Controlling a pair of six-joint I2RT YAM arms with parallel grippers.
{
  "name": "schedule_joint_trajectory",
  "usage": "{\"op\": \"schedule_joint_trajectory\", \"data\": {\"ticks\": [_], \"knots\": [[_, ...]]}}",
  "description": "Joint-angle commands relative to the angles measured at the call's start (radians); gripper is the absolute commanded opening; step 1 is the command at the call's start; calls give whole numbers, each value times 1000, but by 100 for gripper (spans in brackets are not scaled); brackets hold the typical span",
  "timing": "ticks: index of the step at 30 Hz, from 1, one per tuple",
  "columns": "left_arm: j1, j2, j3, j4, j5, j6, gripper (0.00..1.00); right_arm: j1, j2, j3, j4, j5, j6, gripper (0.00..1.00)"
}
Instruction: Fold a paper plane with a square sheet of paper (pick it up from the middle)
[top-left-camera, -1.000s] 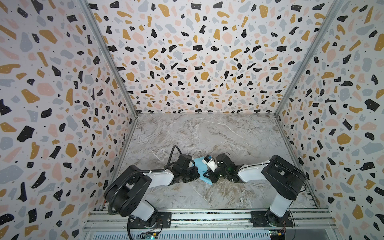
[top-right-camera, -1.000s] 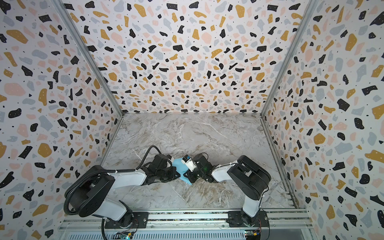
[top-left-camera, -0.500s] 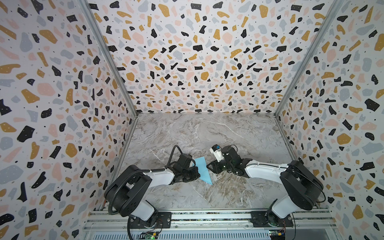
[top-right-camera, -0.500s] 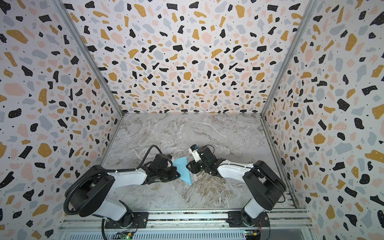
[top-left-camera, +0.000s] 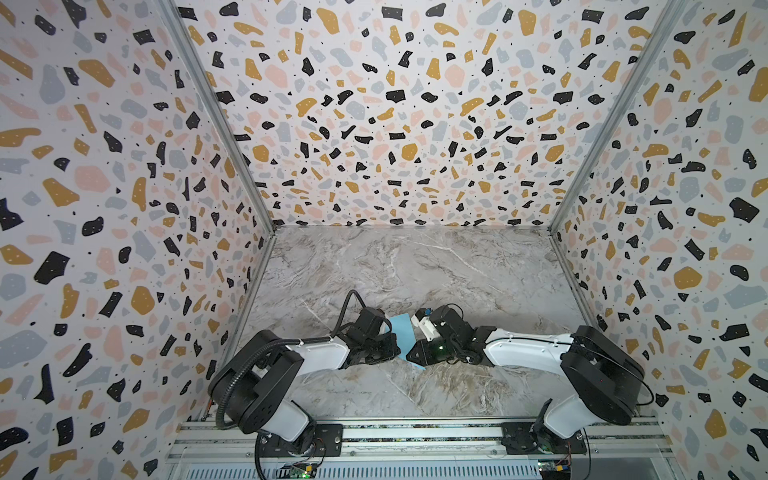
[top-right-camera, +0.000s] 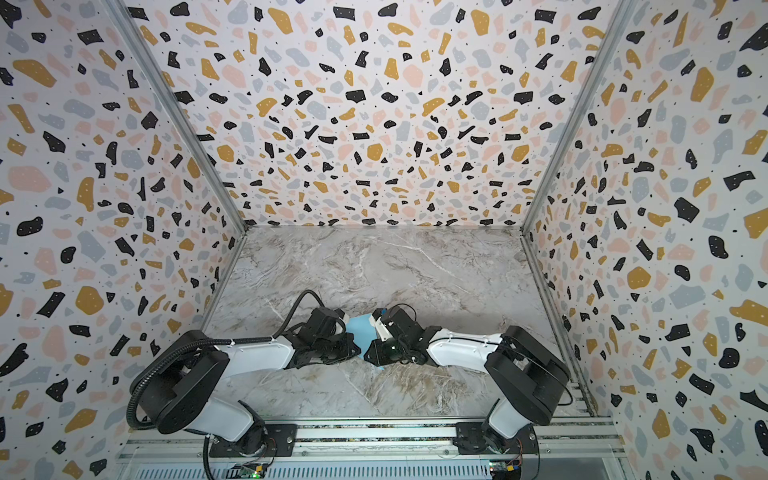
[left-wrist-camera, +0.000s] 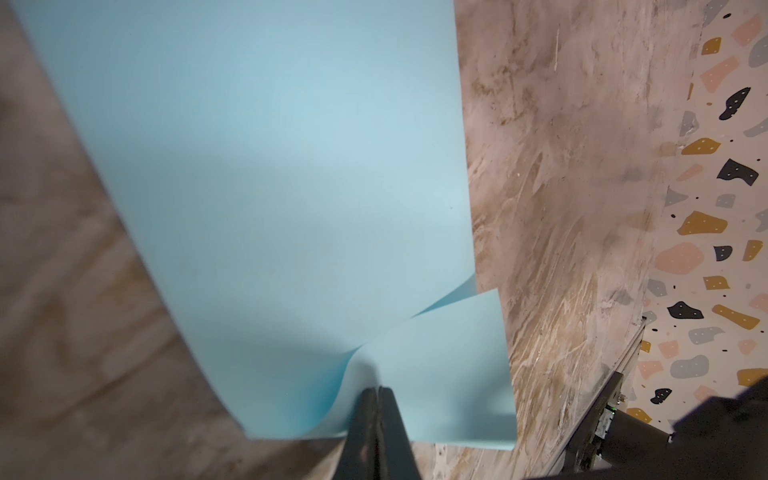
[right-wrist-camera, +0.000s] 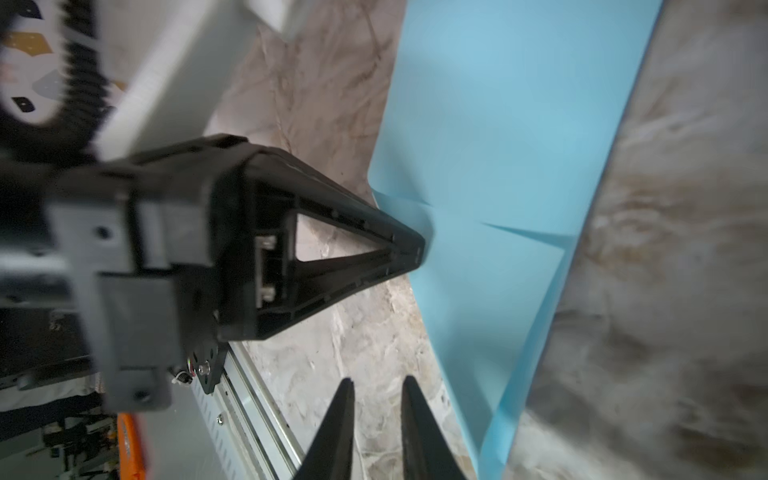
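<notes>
The square sheet of paper (left-wrist-camera: 270, 166) is light blue and bent over on itself, with a raised flap near the pinch. It lies on the marble floor between the two arms in both top views (top-left-camera: 401, 328) (top-right-camera: 358, 326). My left gripper (left-wrist-camera: 378, 390) is shut on the sheet's edge; the right wrist view shows that gripper (right-wrist-camera: 419, 249) pinching the sheet (right-wrist-camera: 498, 145). My right gripper (right-wrist-camera: 377, 380) is open by a narrow gap, with only floor between its fingers, just beside the sheet's lower edge. In a top view the right gripper (top-left-camera: 413, 355) sits low, facing the left one. No paper plane shape is in view.
Terrazzo-patterned walls (top-left-camera: 395, 124) close in the marble floor (top-left-camera: 415, 270) on three sides. An aluminium rail (top-left-camera: 415, 436) carrying both arm bases runs along the front edge. A black cable (top-left-camera: 345, 307) loops above the left wrist.
The right gripper left the sheet, swung toward the back, then came back low beside it, its jaws widening and then narrowing. The left gripper kept its pinch on the sheet.
</notes>
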Motion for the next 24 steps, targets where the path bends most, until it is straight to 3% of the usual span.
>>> {"op": "schedule_joint_trajectory", "data": {"ticks": [1, 15, 24], "knots": [[1, 17, -12, -128, -80, 29, 0, 2, 10, 34, 12, 13, 83, 20], [1, 23, -13, -143, -89, 25, 0, 7, 105, 77, 13, -34, 98, 16], [1, 22, -10, -160, -98, 24, 0, 3, 108, 77, -33, 17, 101, 16]]}}
